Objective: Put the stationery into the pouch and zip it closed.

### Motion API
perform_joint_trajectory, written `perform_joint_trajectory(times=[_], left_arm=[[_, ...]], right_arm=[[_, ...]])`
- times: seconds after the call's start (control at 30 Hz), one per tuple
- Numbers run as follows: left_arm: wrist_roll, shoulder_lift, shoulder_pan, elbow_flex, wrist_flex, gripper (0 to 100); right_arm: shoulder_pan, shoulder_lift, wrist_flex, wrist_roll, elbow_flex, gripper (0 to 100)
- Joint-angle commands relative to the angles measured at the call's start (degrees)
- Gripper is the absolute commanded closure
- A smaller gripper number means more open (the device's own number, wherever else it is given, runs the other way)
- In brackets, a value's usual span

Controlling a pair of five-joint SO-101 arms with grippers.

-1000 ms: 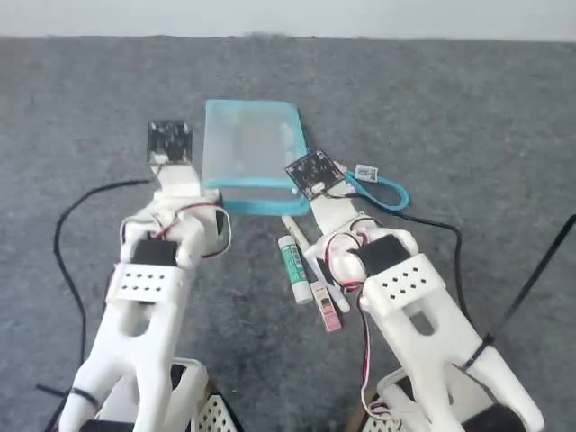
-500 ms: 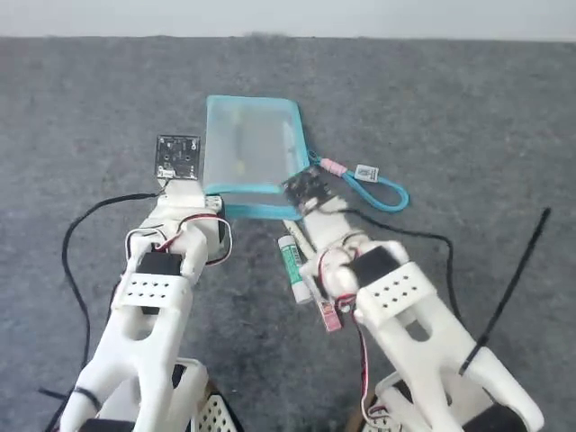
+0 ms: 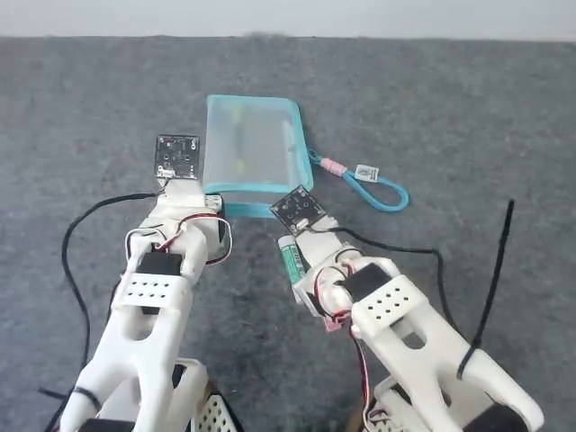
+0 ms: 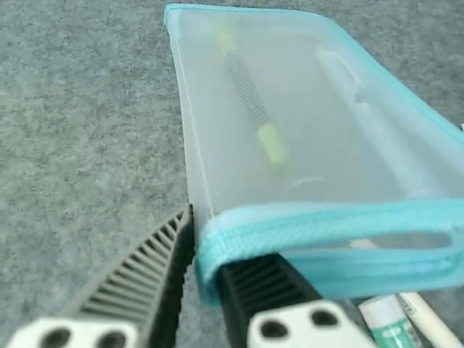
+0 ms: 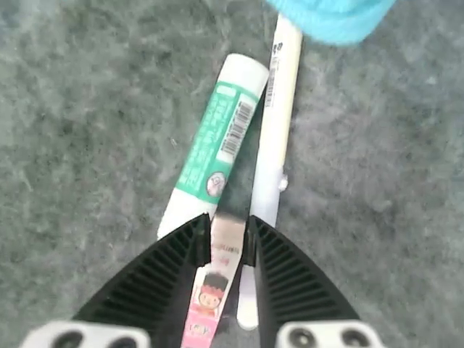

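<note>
I see the grey carpeted tabletop point(image 3: 477, 108) running up to a pale wall point(image 3: 360, 16) at 12 o'clock. The clear, teal-edged pouch point(image 3: 252, 148) lies flat toward 12 o'clock from both arms, a yellow-green pen point(image 4: 250, 101) inside it and its strap loop point(image 3: 376, 191) trailing off at 3 o'clock. My left gripper point(image 4: 206, 254) is clenched on the pouch's near zip corner. At 5 o'clock from the pouch, a green glue stick point(image 5: 217, 141) and a white pen point(image 5: 279, 116) lie side by side, and my right gripper point(image 5: 227, 232) comes down over a pink stick point(image 5: 209, 290) just beside them.
</note>
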Motion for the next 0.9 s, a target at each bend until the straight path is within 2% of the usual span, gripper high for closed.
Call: perform_joint_trajectory(times=[0.0,0.13,0.4,0.73,0.87], left_arm=[[-0.26,-0.70,0.35,-0.40,-1.76,99],[-0.26,-0.70,0.35,-0.40,-1.76,99],[-0.26,-0.70,0.35,-0.40,-1.76,99],[-0.26,-0.70,0.35,-0.40,-1.76,99],[-0.26,-0.70,0.35,-0.40,-1.76,99]], right_arm=[[-0.22,2.86,-3.74,0.35,-0.53,91.8],[-0.04,6.64,-7.16,0.35,-0.62,91.8],[5.14,11.38,-12.35,0.26,-0.62,91.8],[4.62,16.48,-11.65,0.53,-3.08,92.5],[6.11,16.57,-6.90,5.80,-5.10,99.3]])
